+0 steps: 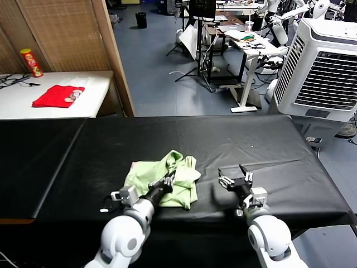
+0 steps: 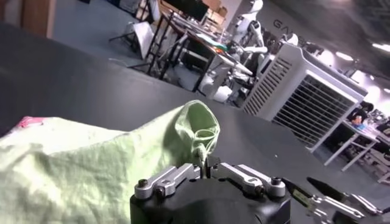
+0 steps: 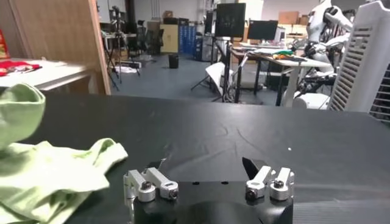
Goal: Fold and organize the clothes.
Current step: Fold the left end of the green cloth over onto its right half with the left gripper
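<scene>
Pale green T-shirt (image 1: 164, 180) pinched in left claw (image 1: 168, 180)

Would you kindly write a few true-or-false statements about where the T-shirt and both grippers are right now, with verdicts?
1. The T-shirt lies crumpled on the black table. True.
2. The left gripper is shut on a fold of the T-shirt. True.
3. The right gripper holds a sleeve. False: it is open, holds nothing, and sits beside the T-shirt over bare table.
4. The T-shirt is neatly folded into a rectangle. False: it is bunched, with one part pulled up into a peak.
5. A red cloth lies on the black table. False: it lies on the white side table.
</scene>
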You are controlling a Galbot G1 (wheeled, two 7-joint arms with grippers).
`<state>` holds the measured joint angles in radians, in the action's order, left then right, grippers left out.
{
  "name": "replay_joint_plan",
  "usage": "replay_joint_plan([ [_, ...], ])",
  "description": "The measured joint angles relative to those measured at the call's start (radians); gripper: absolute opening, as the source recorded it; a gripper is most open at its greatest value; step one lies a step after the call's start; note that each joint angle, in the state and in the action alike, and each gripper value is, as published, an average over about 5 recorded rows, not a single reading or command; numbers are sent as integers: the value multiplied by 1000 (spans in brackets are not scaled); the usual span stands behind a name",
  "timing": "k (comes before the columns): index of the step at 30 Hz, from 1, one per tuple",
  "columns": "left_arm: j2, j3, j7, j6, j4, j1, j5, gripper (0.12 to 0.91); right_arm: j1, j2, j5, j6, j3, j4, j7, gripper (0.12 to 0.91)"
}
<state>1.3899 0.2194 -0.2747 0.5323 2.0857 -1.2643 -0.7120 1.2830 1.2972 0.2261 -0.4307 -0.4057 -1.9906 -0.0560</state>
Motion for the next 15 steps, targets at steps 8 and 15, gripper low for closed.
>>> replay_joint_plan([
  [8,56,9,35,-28,2,-14,-9,583,-23,-13,13,8,48,-1,32,798],
  [15,16,87,99,-82,40,-52,95,792,-63,-32,37,8,115,14,58,798],
])
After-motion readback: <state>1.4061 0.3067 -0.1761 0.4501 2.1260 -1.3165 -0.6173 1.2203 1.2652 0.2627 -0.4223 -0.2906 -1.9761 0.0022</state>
